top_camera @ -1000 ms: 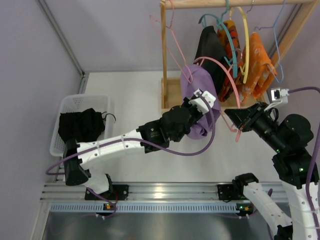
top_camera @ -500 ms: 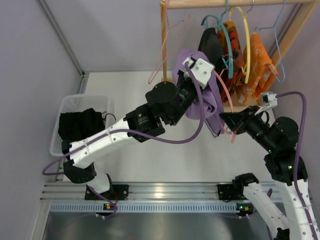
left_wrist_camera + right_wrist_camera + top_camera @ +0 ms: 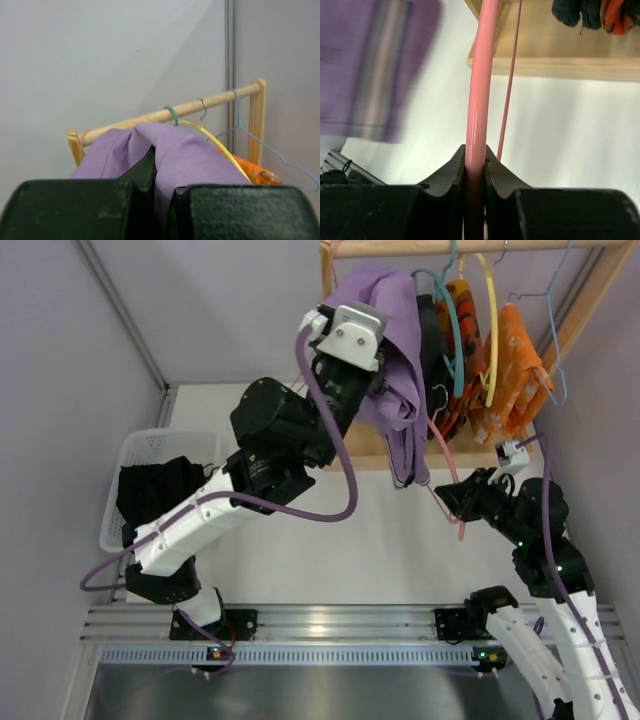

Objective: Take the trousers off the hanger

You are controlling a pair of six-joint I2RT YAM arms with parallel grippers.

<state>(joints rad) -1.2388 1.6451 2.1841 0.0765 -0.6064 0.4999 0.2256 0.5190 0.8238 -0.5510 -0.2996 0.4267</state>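
Note:
The purple trousers (image 3: 398, 360) hang from my left gripper (image 3: 372, 365), which is shut on their cloth and raised high in front of the wooden rack. In the left wrist view the purple cloth (image 3: 190, 160) bulges up from between my closed fingers. My right gripper (image 3: 447, 498) is shut on the pink hanger (image 3: 447, 480), low and to the right of the trousers. In the right wrist view the pink hanger bar (image 3: 481, 90) runs up from between my fingers, and blurred purple cloth (image 3: 375, 65) is at the upper left. The trousers' lower end hangs near the hanger's top.
The wooden rack (image 3: 335, 340) holds black and orange garments (image 3: 515, 360) on teal, yellow and blue hangers. A white basket (image 3: 150, 450) with black clothing stands at the left. Grey walls close in behind and on both sides.
My left gripper has lifted the purple trousers up and back, well above the rack base. My right gripper has pulled the pink hanger down and toward me, away from the trousers.

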